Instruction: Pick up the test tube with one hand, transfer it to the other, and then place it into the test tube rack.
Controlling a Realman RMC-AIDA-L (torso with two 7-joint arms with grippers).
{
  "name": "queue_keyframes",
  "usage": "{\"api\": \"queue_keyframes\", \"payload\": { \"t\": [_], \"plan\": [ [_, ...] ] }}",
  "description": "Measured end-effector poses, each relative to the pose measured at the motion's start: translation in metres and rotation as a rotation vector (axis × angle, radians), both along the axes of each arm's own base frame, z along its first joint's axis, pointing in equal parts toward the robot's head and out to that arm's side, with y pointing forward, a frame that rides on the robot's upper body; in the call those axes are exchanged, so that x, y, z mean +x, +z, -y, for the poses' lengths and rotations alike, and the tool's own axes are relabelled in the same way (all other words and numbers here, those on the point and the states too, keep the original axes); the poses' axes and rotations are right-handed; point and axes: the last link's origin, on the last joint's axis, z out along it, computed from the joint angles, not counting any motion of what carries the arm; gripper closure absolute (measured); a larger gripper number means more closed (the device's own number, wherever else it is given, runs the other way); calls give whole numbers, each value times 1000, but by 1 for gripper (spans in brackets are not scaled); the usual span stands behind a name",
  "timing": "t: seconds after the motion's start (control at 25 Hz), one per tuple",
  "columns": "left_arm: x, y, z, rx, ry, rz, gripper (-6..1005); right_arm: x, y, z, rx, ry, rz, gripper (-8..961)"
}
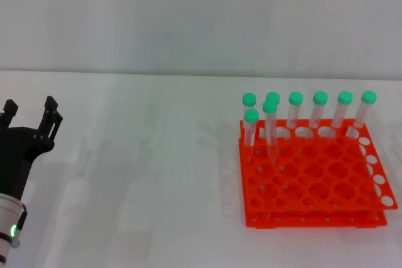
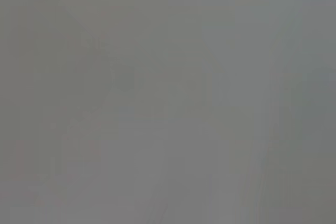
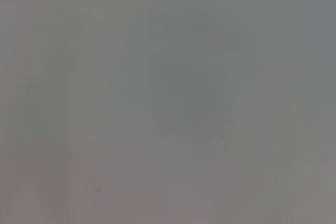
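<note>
The orange-red test tube rack (image 1: 314, 180) stands on the white table at the right in the head view. Several clear test tubes with green caps stand upright in it: a row along its far edge, such as one at the far right (image 1: 364, 110), and a few near its far left corner (image 1: 270, 127). No tube lies loose on the table. My left gripper (image 1: 30, 114) is at the far left edge, well away from the rack, open and empty. My right gripper is out of view. Both wrist views show only plain grey.
The white table (image 1: 144, 174) stretches between the left gripper and the rack, with a pale wall behind its far edge.
</note>
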Motion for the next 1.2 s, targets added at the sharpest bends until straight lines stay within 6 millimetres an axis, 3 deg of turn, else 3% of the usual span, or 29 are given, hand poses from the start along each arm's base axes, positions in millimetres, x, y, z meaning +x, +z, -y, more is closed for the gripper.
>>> {"api": "queue_keyframes", "payload": {
  "t": [0.44, 1.2],
  "plan": [
    [-1, 7, -7, 47, 27, 31, 242, 11, 4, -9, 18, -102, -31, 128],
    [1, 12, -14, 78, 31, 52, 242, 5, 4, -14, 22, -86, -35, 132]
  ]
}}
